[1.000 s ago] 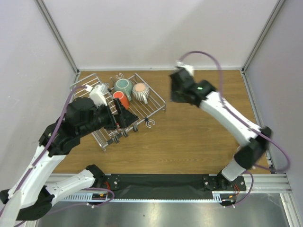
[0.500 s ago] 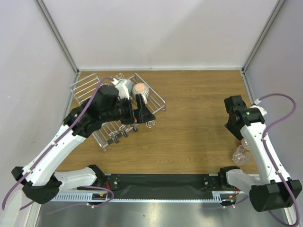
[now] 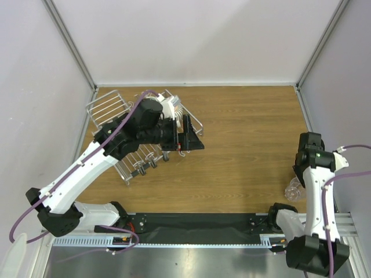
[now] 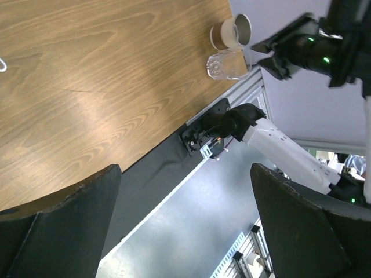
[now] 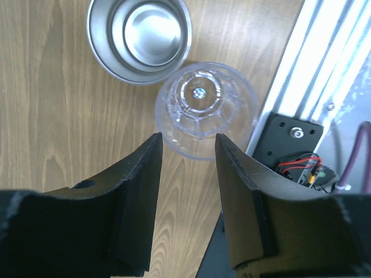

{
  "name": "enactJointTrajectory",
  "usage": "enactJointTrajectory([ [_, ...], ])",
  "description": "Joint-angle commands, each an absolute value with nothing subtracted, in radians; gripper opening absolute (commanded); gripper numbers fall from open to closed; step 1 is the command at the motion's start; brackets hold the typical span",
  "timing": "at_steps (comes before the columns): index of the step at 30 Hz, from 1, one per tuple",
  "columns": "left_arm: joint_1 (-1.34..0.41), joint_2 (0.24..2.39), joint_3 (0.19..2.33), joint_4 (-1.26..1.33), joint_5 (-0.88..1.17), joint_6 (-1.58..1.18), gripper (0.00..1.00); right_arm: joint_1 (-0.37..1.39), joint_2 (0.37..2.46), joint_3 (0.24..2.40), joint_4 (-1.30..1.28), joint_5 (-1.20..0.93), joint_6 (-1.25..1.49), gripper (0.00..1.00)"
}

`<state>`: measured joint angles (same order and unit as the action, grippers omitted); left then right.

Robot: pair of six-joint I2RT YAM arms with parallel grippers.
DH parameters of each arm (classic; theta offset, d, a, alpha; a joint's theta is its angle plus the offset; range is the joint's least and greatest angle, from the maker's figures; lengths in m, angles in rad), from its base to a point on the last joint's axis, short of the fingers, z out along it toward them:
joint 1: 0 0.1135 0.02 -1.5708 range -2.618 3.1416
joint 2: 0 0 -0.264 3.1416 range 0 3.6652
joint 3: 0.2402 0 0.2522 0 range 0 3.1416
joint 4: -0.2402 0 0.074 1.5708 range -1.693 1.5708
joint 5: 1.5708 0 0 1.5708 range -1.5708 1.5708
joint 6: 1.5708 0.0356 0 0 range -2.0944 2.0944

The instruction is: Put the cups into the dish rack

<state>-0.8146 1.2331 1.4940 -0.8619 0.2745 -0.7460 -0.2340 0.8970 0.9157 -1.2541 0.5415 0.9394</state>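
Note:
The dish rack [image 3: 108,108] stands at the far left of the table. A white ribbed mug [image 3: 175,106] lies in it; my left arm hides the red and teal mugs. My left gripper [image 3: 194,138] hangs over the rack's right edge, open and empty, its jaws wide apart in the left wrist view [image 4: 185,174]. The clear glass [image 5: 206,107] and the shiny metal cup [image 5: 139,36] stand upright, side by side, at the table's near right edge. My right gripper [image 5: 188,142] is open and empty, just above and short of the glass. The glass also shows in the top view [image 3: 294,188].
The aluminium rail and black base plate [image 5: 293,136] run just right of the glass. The grey side wall [image 3: 342,104] is close behind my right arm. The left wrist view shows the glass [image 4: 226,65], the metal cup [image 4: 231,32] and bare wood.
My right arm swung back from the far middle to the near right edge, over the glass. My left arm reached right across the rack, covering the red and teal mugs.

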Motion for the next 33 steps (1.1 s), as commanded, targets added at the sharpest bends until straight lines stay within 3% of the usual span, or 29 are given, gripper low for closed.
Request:
enactJointTrajectory([
  [1, -0.830, 1.221, 1.545, -0.851, 0.281, -0.767, 1.00, -0.241, 0.931, 0.897, -1.189, 0.534, 0.936, 0.47],
  [13, -0.831, 1.189, 1.506, -0.831, 0.264, -0.781, 1.00, -0.245, 0.986, 0.799, -1.065, 0.480, 0.982, 0.42],
  [28, -0.831, 1.209, 1.528, -0.851, 0.268, -0.758, 1.00, -0.227, 1.040, 0.723, -1.028, 0.427, 1.037, 0.27],
  [33, -0.830, 1.204, 1.514, -0.833, 0.273, -0.762, 0.99, -0.181, 1.034, 0.704, -1.042, 0.396, 1.090, 0.16],
])
